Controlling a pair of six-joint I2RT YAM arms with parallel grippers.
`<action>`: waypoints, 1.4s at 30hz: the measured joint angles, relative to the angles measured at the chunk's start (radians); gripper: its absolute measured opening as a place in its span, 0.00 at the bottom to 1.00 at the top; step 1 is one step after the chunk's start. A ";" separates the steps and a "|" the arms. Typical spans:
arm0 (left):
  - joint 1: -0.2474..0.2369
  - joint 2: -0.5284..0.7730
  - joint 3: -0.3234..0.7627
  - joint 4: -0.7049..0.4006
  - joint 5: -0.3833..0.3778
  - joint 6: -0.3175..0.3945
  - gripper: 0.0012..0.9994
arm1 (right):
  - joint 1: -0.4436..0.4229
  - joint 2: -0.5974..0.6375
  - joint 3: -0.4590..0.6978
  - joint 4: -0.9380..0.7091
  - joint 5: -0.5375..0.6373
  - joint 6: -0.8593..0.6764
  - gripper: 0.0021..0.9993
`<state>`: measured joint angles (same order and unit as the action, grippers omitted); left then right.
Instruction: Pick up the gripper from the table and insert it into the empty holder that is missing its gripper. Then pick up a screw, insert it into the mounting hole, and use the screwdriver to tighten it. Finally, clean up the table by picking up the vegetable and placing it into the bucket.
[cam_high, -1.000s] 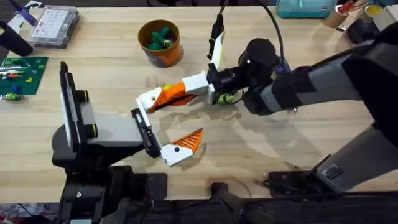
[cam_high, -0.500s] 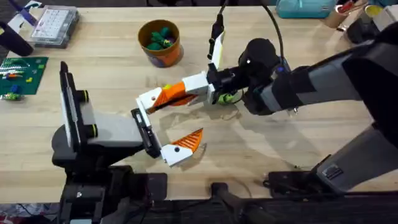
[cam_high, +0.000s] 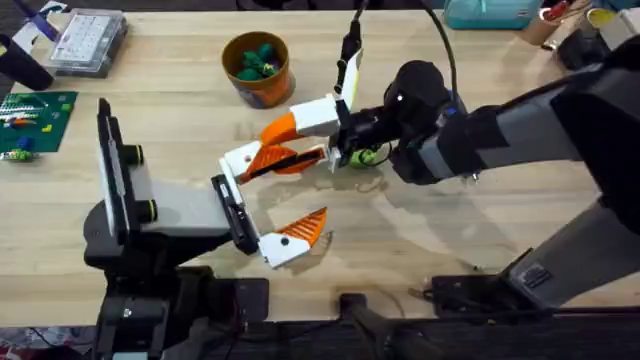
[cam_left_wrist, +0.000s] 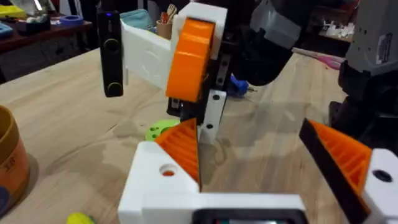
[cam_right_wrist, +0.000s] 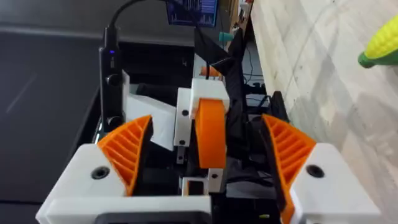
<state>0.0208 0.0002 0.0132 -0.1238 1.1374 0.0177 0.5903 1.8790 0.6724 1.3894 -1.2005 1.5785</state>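
We see the right hand (cam_high: 272, 145) spread apart beside the holder (cam_high: 240, 159).
The gripper (cam_high: 272, 158) sits seated in it; one bucket (cam_high: 257, 68) at eleven o'clock; left hand open; no legible writing.

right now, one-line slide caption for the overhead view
Right gripper open beside the small orange plastic wedge-shaped fingertip seated on the grey arm's white plastic bracket.

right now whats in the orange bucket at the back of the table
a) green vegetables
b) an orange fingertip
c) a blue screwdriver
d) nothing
a: in the overhead view the bucket holds green vegetable pieces, with no tool or fingertip in it.
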 joint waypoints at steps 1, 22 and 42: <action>0.000 0.000 0.000 0.000 0.000 0.000 0.99 | 0.000 0.000 0.000 0.000 0.000 0.000 0.99; 0.000 0.000 0.000 0.000 0.000 0.000 0.99 | -0.256 -0.244 0.062 -0.569 -0.083 -0.263 1.00; 0.000 0.000 0.000 0.000 0.000 0.000 0.99 | -0.479 -0.611 0.370 -2.073 0.279 -1.325 1.00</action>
<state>0.0208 0.0002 0.0132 -0.1238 1.1378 0.0181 0.1116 1.2683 1.0426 -0.6840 -0.9217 0.2538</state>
